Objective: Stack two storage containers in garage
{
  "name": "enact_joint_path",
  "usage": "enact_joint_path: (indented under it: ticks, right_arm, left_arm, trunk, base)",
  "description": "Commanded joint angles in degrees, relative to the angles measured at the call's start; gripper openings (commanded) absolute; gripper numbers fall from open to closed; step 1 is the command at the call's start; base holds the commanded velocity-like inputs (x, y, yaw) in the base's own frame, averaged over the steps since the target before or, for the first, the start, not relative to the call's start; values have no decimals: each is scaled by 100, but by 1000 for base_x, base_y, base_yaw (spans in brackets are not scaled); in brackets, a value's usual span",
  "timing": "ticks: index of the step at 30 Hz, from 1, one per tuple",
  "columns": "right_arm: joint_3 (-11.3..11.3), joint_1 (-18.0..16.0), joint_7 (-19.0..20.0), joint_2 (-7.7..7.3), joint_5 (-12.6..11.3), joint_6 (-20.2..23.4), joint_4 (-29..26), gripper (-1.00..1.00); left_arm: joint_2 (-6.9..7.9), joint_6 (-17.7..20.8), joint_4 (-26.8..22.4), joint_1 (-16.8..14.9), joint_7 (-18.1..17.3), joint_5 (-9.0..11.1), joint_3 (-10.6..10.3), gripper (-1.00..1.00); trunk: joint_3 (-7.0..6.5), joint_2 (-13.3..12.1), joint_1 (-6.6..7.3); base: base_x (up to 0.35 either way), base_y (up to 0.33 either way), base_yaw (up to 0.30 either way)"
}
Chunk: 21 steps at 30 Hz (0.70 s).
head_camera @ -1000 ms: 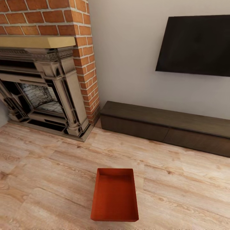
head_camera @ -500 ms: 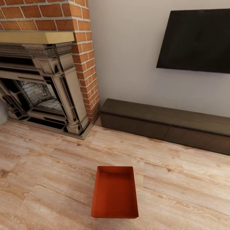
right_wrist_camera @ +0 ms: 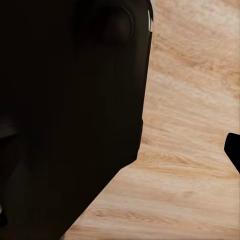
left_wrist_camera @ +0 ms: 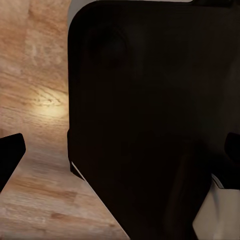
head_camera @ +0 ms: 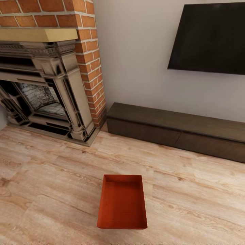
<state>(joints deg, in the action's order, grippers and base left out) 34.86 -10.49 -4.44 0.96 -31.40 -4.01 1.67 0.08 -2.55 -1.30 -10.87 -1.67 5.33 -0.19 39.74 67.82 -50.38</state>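
Left hand [left_wrist_camera: 120, 160] shows in its wrist view as two dark fingertips far apart at the frame's edges, so it reads as spread open and holding nothing; between them sit a large black body and wood floor [left_wrist_camera: 35, 100]. Of the right hand, its wrist view gives one dark tip [right_wrist_camera: 234, 150] at the frame's edge, so I cannot tell whether it is open or closed. In the head view one bin [head_camera: 122, 201] sits flat on the plank floor [head_camera: 51, 190] of the living room, dead ahead and near, well apart from the fireplace [head_camera: 47, 88] and the low cabinet [head_camera: 177, 131] under the TV [head_camera: 211, 37]. Its long axis runs away from the robot toward the wall, one short end nearest, mouth up. That squares it for a two-sided grasp on the long walls, judging by the layout. Nothing has been carried yet.
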Motion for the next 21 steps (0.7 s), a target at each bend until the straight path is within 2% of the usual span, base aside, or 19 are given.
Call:
enact_joint_path:
  ticks: [1, 11, 21]
  right_arm:
    - [48, -5, -4, 4, -51, -30, 18, 100]
    - [47, -5, -4, 9, -51, -42, 18, 100]
    - [48, -5, 2, 10, -51, -56, 18, 100]
  left_arm:
    - [1, -17, 7, -3, -16, 56, -7, 100]
    - [1, -17, 7, -3, -16, 56, -8, 100]
    - [1, -17, 7, -2, -18, 56, -7, 100]
  trunk:
    - [13, 2, 0]
    - [101, 2, 0]
    - [115, 2, 0]
  base:
    - [0, 0, 0]
    - [0, 0, 0]
    - [0, 0, 0]
